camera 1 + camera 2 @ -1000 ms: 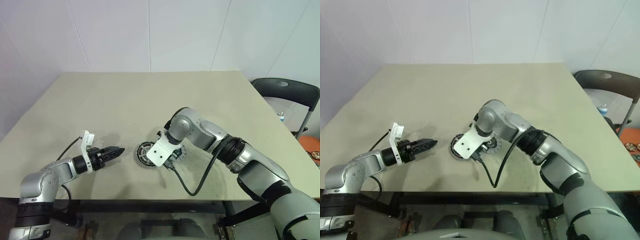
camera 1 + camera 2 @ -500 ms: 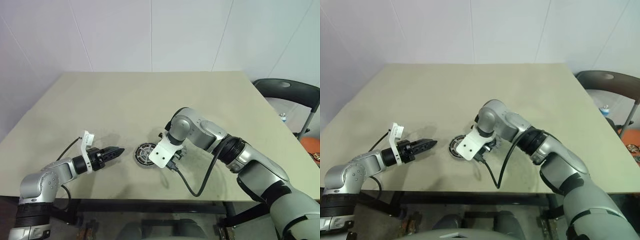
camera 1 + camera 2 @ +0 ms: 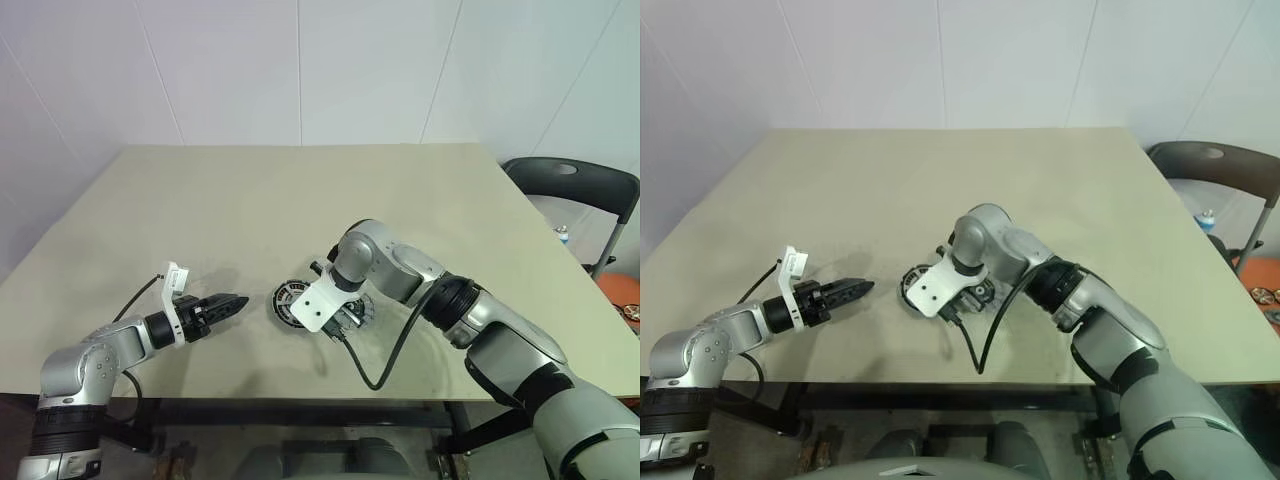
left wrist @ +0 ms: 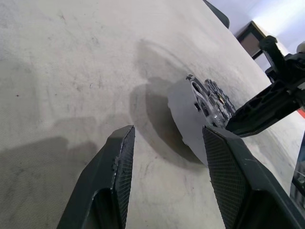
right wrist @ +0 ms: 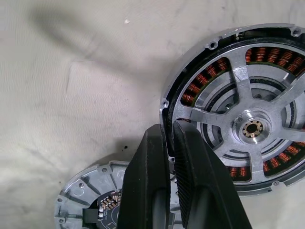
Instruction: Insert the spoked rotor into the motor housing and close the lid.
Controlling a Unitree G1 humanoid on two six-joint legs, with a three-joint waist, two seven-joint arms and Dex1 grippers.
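The spoked rotor [image 5: 248, 125] sits inside the motor housing [image 5: 190, 88], copper windings showing between its spokes, on the table [image 3: 250, 200]. The lid [image 5: 90, 202] lies flat just beside the housing. The right gripper [image 5: 167, 143] points down with its fingers pressed together at the housing's rim. The left gripper [image 4: 167, 143] hovers well apart, fingers spread and empty, aimed toward the parts.
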